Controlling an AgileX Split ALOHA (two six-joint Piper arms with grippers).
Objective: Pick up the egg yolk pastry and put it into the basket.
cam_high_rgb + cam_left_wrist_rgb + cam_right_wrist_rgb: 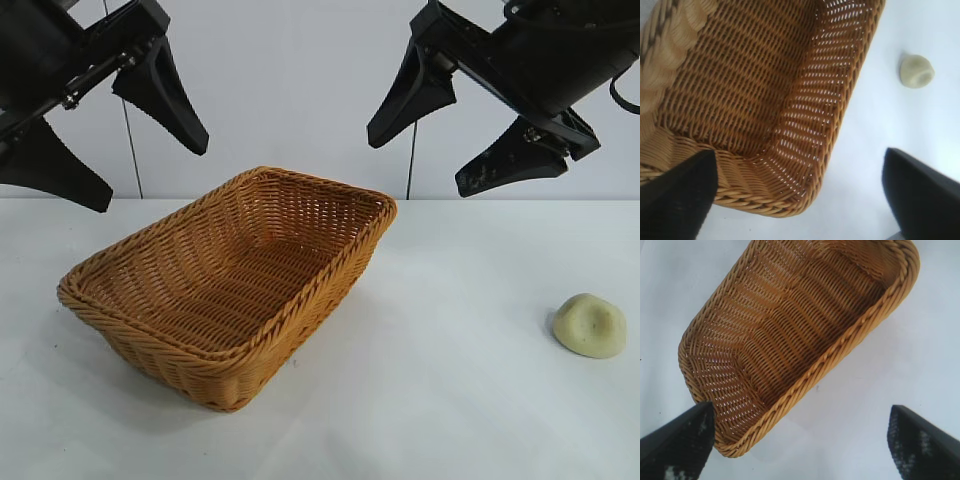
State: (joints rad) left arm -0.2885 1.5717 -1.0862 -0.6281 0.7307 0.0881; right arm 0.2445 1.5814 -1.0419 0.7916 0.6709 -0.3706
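White counter, basket left of centre and empty, egg yolk pastry alone at right edge. Both arms hang high, left gripper and right gripper fingers spread, holding nothing. Right is nearer: descend straight over the dome, straddle it, close gently.

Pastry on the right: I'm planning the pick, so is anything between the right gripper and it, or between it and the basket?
Nothing visible. The open right gripper hangs above bare table, and only table separates the pastry from the basket.
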